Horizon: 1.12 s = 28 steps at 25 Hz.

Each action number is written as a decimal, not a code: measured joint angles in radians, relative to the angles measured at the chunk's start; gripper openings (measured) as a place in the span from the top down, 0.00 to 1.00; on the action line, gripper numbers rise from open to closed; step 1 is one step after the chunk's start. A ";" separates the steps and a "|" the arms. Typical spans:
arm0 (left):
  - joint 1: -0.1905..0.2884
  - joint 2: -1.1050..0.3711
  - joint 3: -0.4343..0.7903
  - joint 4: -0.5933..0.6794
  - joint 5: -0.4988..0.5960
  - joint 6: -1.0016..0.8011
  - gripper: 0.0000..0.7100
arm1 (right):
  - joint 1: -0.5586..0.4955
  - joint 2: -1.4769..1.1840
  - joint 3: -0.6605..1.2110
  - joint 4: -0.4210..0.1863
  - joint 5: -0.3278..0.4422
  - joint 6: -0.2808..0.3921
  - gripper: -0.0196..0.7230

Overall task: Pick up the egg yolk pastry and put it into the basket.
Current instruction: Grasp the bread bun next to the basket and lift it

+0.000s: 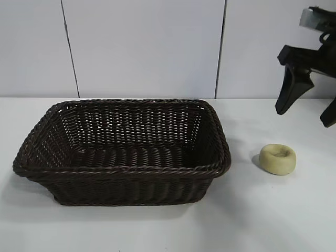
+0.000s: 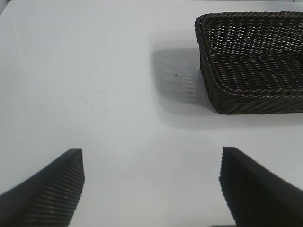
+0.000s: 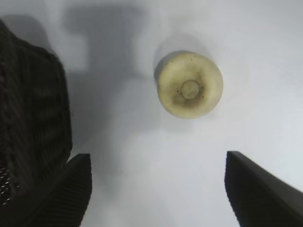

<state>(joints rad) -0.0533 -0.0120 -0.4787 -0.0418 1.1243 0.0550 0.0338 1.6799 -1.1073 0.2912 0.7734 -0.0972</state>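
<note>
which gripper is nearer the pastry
Right. The right gripper hangs open just above the pastry; the left gripper, open, is off beyond the basket.

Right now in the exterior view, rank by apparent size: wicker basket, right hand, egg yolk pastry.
1. Dark brown woven wicker basket, by far the largest.
2. Black right hand, partly cut off by the frame edge, so unsure.
3. Small round pale yellow egg yolk pastry.

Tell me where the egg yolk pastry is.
In the exterior view the egg yolk pastry sits on the table at the right, just beside the basket, below the open right gripper.
</note>
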 joint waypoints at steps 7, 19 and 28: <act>0.000 0.000 0.000 0.000 -0.001 0.000 0.20 | 0.000 0.146 -0.053 0.007 -0.084 -0.001 0.22; 0.000 0.000 0.000 0.000 -0.001 -0.001 0.20 | 0.000 0.311 -0.082 0.022 -0.130 -0.001 0.22; 0.000 0.000 0.000 0.000 -0.001 -0.001 0.20 | 0.000 0.312 -0.083 0.023 -0.140 0.012 0.87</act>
<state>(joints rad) -0.0533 -0.0120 -0.4787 -0.0418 1.1233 0.0538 0.0338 1.9918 -1.1906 0.3147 0.6329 -0.0856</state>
